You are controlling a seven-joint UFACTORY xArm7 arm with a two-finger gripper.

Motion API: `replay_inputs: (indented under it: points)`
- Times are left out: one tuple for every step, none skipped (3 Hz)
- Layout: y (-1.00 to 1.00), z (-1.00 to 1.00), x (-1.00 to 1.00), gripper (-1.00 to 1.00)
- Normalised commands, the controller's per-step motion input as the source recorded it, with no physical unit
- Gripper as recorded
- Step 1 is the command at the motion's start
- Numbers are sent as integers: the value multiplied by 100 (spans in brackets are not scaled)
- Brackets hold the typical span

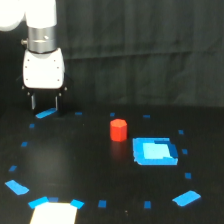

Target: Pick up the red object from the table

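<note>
1. Claw (pixel 45 102) at the exterior view's left, hanging from the white arm, fingers apart and empty, tips low over the tabletop (pixel 75 160) above a blue tape mark (pixel 46 114).
2. Red object (pixel 118 129) stands upright mid-tabletop, well apart from the claw.
3. Blue square patch (pixel 155 151) lies just beside the red object, toward the view's right.

Arm (pixel 22 15) above the gripper (pixel 45 105): running off the top edge. Pale patch (pixel 54 213) well below the gripper: being cropped by the bottom edge, identity unclear.
</note>
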Motion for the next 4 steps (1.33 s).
replay_inputs:
  points:
    - [46, -60, 100, 98]
    - [97, -91, 100, 100]
    - [98, -87, 100, 100]
    - [88, -56, 100, 85]
